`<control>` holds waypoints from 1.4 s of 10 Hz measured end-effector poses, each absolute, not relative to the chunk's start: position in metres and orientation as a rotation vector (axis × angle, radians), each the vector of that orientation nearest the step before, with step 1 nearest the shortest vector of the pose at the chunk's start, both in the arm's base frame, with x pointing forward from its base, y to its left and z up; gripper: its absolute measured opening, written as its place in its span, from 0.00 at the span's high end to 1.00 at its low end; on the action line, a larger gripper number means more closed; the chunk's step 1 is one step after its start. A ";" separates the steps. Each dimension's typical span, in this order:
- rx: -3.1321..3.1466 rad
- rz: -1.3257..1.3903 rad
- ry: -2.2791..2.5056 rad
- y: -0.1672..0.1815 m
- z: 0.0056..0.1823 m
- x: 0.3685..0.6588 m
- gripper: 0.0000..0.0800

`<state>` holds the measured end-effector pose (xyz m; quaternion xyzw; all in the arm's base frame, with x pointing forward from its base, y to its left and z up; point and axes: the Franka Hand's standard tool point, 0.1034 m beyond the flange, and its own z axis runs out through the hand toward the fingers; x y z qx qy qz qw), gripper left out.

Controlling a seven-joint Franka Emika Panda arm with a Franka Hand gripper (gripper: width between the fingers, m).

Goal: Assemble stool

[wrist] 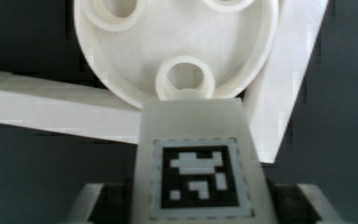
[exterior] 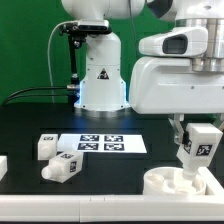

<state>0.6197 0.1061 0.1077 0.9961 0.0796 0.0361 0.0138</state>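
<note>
gripper (exterior: 199, 150): jaws pinching the held leg from both sides; a finger (wrist: 91, 206) shows on each flank of it in the wrist view.
held leg (wrist: 197, 150): between the jaws, short, chunky and white; its black-and-white marker tag (wrist: 197, 176) faces the wrist camera. In the exterior view it hangs slightly tilted.
socket (wrist: 188, 78): just past the leg's free end, an oval opening in the seat. Whether the leg tip has entered it cannot be told.
seat (exterior: 165, 183): directly below the jaws, a round white disc lying flat on the black table (exterior: 30, 120); two more openings show beyond the near one.
white rail (wrist: 43, 105): beside the seat, off to one side of the jaws, running slantwise.
marker board (exterior: 95, 143): flat on the table, well apart from the jaws, toward the exterior view's left.
loose leg (exterior: 47, 147): beyond the board from the jaws, lying on the table.
second loose leg (exterior: 62, 166): just beside the first, tag showing.
arm base (exterior: 100, 75): farthest from the jaws, behind the board.
</note>
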 end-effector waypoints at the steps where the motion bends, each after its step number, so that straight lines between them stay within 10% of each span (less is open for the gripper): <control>1: 3.102 0.145 0.255 0.108 0.104 0.618 0.58; 14: 3.094 0.228 0.273 0.103 0.073 0.609 0.58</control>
